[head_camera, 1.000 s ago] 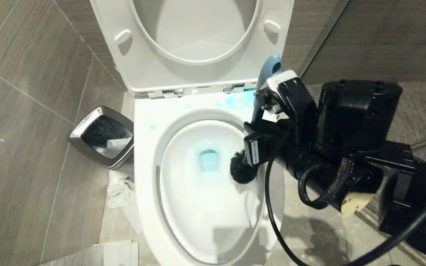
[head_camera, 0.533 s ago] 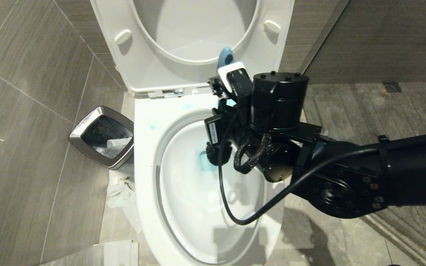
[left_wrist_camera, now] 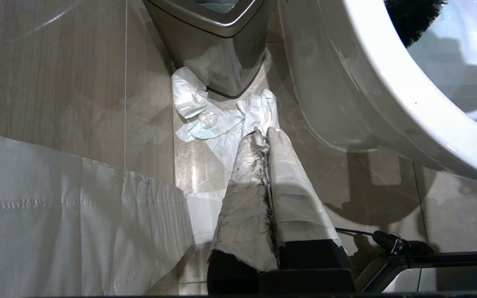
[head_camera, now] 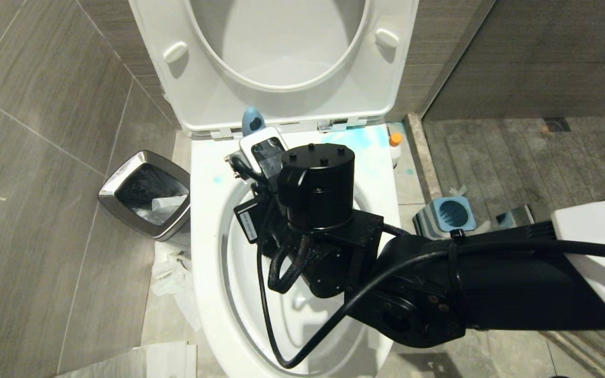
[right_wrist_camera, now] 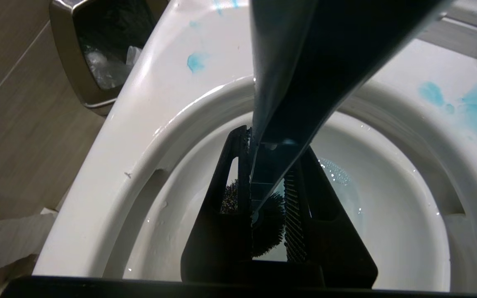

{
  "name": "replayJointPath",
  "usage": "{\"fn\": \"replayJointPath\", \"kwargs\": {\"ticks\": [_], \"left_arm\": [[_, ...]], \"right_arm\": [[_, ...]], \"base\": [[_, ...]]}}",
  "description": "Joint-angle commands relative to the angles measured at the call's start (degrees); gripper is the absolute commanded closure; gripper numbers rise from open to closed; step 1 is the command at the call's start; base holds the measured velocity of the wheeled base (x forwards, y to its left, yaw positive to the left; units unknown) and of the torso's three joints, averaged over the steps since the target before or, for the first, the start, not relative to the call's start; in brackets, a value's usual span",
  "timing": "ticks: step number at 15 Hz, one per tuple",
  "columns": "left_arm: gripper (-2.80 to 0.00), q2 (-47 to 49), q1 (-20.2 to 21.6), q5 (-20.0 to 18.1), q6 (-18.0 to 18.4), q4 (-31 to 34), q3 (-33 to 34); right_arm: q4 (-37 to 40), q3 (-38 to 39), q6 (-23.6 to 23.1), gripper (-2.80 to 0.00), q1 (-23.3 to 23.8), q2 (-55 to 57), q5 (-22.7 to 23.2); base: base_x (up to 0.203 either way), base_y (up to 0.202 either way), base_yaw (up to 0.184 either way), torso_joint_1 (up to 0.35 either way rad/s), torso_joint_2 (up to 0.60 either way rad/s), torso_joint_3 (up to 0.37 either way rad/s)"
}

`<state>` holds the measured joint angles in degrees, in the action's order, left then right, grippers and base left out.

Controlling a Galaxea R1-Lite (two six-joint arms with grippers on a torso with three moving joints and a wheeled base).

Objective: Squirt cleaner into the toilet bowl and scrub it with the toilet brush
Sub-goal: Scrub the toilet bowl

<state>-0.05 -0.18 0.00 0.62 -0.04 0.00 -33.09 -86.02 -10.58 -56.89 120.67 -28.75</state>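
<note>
The white toilet bowl [head_camera: 205, 220] stands open, its inside mostly covered by my right arm [head_camera: 315, 184]. In the right wrist view my right gripper [right_wrist_camera: 273, 140] is shut on the light-blue handle [right_wrist_camera: 304, 62] of the toilet brush. The black bristle head [right_wrist_camera: 269, 223] is down inside the bowl [right_wrist_camera: 139, 124], towards its left wall. The handle's curved end [head_camera: 252, 122] sticks up by the hinge. Turquoise cleaner [head_camera: 357, 142] is smeared on the back rim, with a small cleaner spot [right_wrist_camera: 196, 62] on the left rim. My left gripper [left_wrist_camera: 266, 131], wrapped in white tape, hangs shut and empty near the floor beside the bowl.
A chrome-rimmed waste bin [head_camera: 145, 194] stands left of the bowl with crumpled tissue [head_camera: 171, 273] on the floor beside it. The blue-grey brush stand [head_camera: 447, 215] and an orange-capped bottle [head_camera: 395, 147] are on the right. The seat and lid [head_camera: 281, 63] are raised.
My right arm has swung from the bowl's right side across to its left, carrying the brush head across the drain. The stand and bottle on the right have come into view.
</note>
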Motion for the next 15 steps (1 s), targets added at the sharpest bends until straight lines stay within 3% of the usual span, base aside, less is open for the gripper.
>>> {"fn": "replayJointPath", "kwargs": {"ticks": [1,12,15], "left_arm": [[0.0,0.05,0.01,0.0,0.08,0.04,0.0],[0.0,0.05,0.01,0.0,0.08,0.22,-0.09],[0.0,0.05,0.01,0.0,0.08,0.13,-0.09]], "right_arm": [[-0.22,0.06,-0.11,0.0,-0.14,-0.2,-0.19],[-0.68,-2.0,-0.6,0.0,7.26,3.06,1.19],[-5.42,-2.52,-0.91,0.0,8.08,6.5,1.9]], "base": [[0.0,0.0,0.0,0.0,0.0,0.0],[0.0,0.0,0.0,0.0,0.0,0.0],[0.0,0.0,0.0,0.0,0.0,0.0]]}}
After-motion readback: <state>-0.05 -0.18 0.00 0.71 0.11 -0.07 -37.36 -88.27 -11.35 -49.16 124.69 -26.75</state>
